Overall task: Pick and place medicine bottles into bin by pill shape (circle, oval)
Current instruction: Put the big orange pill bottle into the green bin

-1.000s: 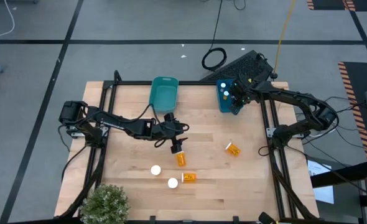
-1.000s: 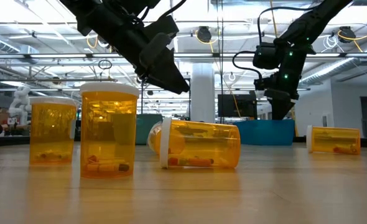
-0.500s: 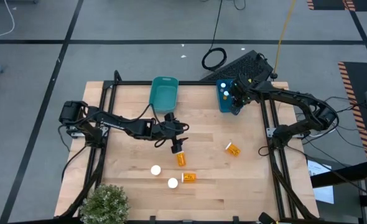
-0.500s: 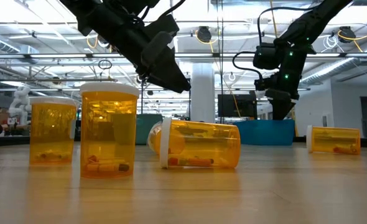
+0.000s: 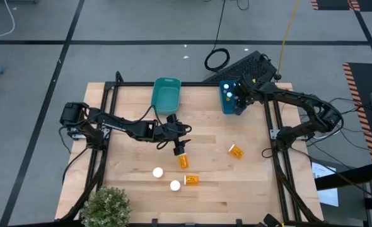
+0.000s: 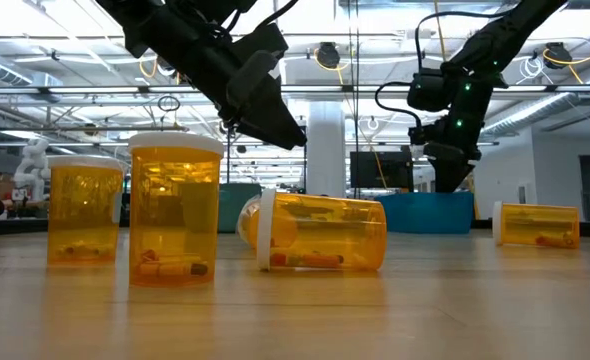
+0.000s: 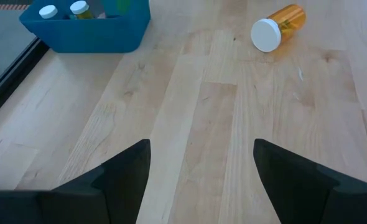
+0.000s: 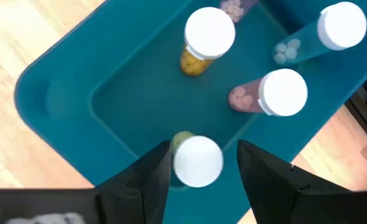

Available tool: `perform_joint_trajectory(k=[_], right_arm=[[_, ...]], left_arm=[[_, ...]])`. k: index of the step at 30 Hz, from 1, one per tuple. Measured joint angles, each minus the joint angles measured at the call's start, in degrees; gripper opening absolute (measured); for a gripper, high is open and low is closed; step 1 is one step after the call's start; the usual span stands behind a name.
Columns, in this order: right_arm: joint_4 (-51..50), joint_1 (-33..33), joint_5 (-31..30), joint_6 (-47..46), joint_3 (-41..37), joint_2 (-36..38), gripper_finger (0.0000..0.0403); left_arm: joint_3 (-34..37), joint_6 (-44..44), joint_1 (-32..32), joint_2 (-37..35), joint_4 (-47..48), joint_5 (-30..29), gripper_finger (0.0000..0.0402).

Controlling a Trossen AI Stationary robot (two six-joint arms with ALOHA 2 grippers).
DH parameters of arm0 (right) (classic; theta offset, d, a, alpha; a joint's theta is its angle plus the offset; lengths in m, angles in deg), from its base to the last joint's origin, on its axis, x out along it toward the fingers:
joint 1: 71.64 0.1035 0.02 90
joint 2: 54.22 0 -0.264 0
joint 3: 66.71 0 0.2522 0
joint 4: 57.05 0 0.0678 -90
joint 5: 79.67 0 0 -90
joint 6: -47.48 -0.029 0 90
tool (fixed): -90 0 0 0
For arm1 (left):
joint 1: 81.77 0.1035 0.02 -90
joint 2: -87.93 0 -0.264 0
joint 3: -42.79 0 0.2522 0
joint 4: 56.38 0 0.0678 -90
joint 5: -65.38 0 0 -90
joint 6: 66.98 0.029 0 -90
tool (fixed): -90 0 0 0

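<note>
My left gripper hangs open over the table's middle, just on the far side of a lying orange medicine bottle; nothing is between its fingers. Another bottle lies nearer the front, two stand upright on their bases, and one lies on its side to the right. My right gripper is open over the blue bin. Several white-capped bottles sit in that bin, one below the gap between the fingers.
A teal bin stands at the far edge, left of the blue bin. A potted plant sits at the near left corner. Bare wood lies along the table's left side and near right corner. Black frame rails border the table.
</note>
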Motion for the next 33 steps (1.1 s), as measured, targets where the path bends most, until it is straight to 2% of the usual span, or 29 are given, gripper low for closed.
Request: perform_joint_trajectory(k=[7, 13, 20, 25, 28, 31, 33], right_arm=[[-0.12, 0.69, 0.19, -1.58, 1.24, 4.29, 0.0177], [-2.64, 6.52, 0.18, -5.95, 1.64, 13.55, 0.0178], [-5.38, 22.13, 0.21, -14.94, 0.91, 22.26, 0.0178], [-2.91, 35.15, 0.06, -19.79, -1.36, 24.7, 0.0178], [1.55, 42.37, -3.5, -22.22, -3.27, 24.95, 0.0178], [6.04, 48.38, -7.87, -24.23, -4.69, 24.2, 0.0178], [9.38, 51.61, -9.11, -25.15, -5.53, 23.46, 0.0178]], left_arm=[[0.0, 0.01, 0.0, 0.0, 0.37, 0.48, 0.0289], [0.0, -0.78, -0.79, 0.0, 2.25, 1.91, 0.0289], [-0.41, -2.61, -3.56, 0.0, 4.6, 1.99, 0.0289], [-5.88, -2.28, -7.37, -1.03, 12.67, 1.38, 0.0289], [-8.59, -3.85, -9.49, -1.05, 17.88, -2.17, 0.0289], [-10.19, -6.62, -11.38, -1.33, 18.01, -6.02, 0.0289], [-10.34, -7.85, -12.89, -1.38, 18.62, -6.6, 0.0289]])
